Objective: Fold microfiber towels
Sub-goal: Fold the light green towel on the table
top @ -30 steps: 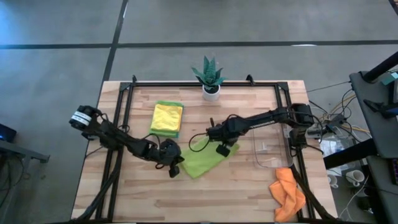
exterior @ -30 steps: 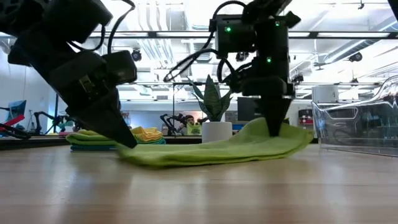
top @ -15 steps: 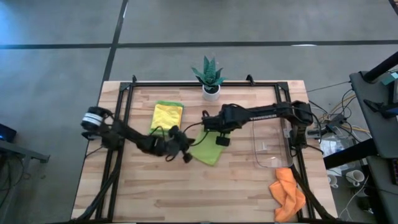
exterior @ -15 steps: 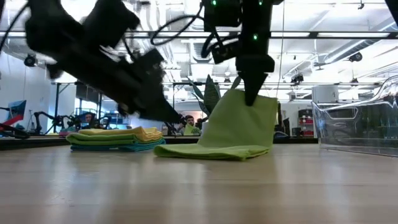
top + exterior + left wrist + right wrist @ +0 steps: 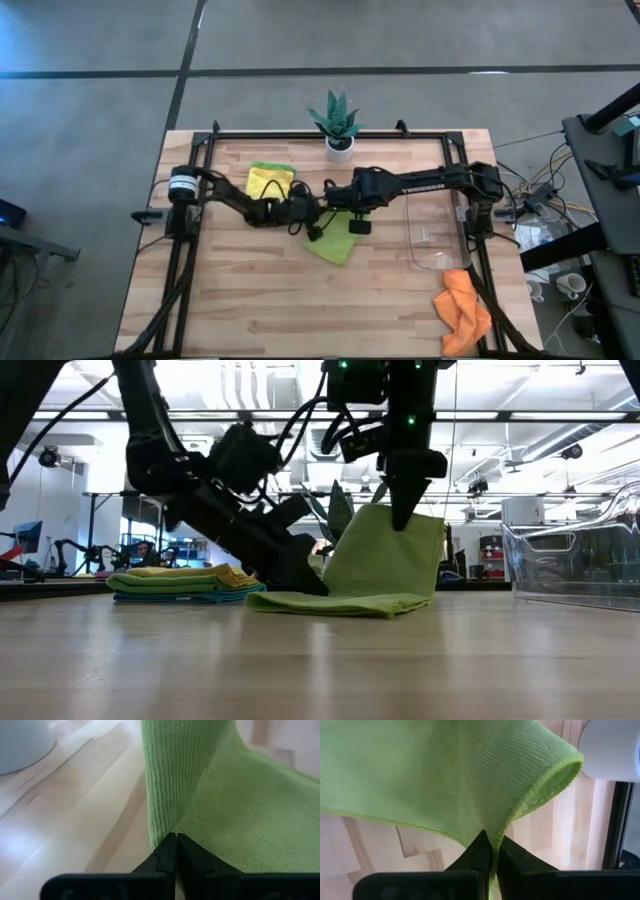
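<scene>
Pale wood-plank tabletop [image 5: 250,300] on grey concrete floor [image 5: 100,110]; left hand [image 5: 313,222] and right hand [image 5: 330,192] both pinching lime green towel [image 5: 338,243], open workshop behind

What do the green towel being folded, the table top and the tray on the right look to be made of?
Green towel: soft knitted microfiber, matte; fine ribbed weave and limp drape show. Table top: light wood planks with visible seams, faint sheen. Tray: clear, glossy, probably plastic; the room shows through.

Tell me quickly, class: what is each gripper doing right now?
Left gripper: shut on the green towel, low by the table.
Right gripper: shut on the same towel, holding its edge up.
</scene>
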Motion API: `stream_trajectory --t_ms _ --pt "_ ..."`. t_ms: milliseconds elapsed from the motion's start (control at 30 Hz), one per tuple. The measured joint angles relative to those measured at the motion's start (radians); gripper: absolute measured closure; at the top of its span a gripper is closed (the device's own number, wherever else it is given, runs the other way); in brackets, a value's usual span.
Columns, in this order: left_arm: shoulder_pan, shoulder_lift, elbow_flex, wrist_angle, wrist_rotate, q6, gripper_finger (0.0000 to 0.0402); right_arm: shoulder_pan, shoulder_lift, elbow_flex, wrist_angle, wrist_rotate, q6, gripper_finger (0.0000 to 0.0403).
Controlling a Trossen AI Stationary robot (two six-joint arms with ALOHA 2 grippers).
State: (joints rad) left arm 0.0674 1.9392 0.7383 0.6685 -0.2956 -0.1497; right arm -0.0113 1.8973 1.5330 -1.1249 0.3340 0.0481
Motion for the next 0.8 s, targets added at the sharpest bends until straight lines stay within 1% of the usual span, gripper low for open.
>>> stream_trajectory --t_ms 133,167,267,333,467,567,667,733,800 --pt "0.011 -0.003 0.01 -0.06 0.008 0.005 0.0402 0.0 0.0 0.002 0.005 0.0 -0.001 0.039" --pt "0.011 -0.004 0.009 -0.067 -0.004 0.008 0.0402 0.0 0.0 0.004 0.005 0.0 -0.001 0.039" --pt "0.01 -0.012 0.003 -0.077 -0.098 0.01 0.0402 -0.001 0.0 0.016 0.009 0.004 0.012 0.039" --pt "0.01 -0.036 0.001 -0.083 -0.119 0.01 0.0402 -0.002 -0.001 0.022 0.008 0.005 0.017 0.039" --pt "-0.003 -0.152 -0.001 -0.094 -0.124 0.026 0.0402 -0.008 -0.003 0.025 0.005 0.006 0.021 0.039" --pt "-0.037 -0.263 -0.029 -0.183 -0.125 0.025 0.0402 -0.024 -0.003 0.022 0.003 -0.002 0.052 0.039" --pt "-0.103 -0.372 -0.071 -0.272 -0.128 -0.012 0.0402 -0.047 -0.003 0.022 0.002 -0.02 0.071 0.039" --pt "-0.16 -0.424 -0.119 -0.276 -0.135 -0.068 0.0402 -0.061 -0.003 0.022 -0.001 -0.025 0.076 0.039" --pt "-0.226 -0.454 -0.172 -0.285 -0.185 -0.149 0.0402 -0.071 -0.001 0.026 -0.023 -0.027 0.087 0.039"
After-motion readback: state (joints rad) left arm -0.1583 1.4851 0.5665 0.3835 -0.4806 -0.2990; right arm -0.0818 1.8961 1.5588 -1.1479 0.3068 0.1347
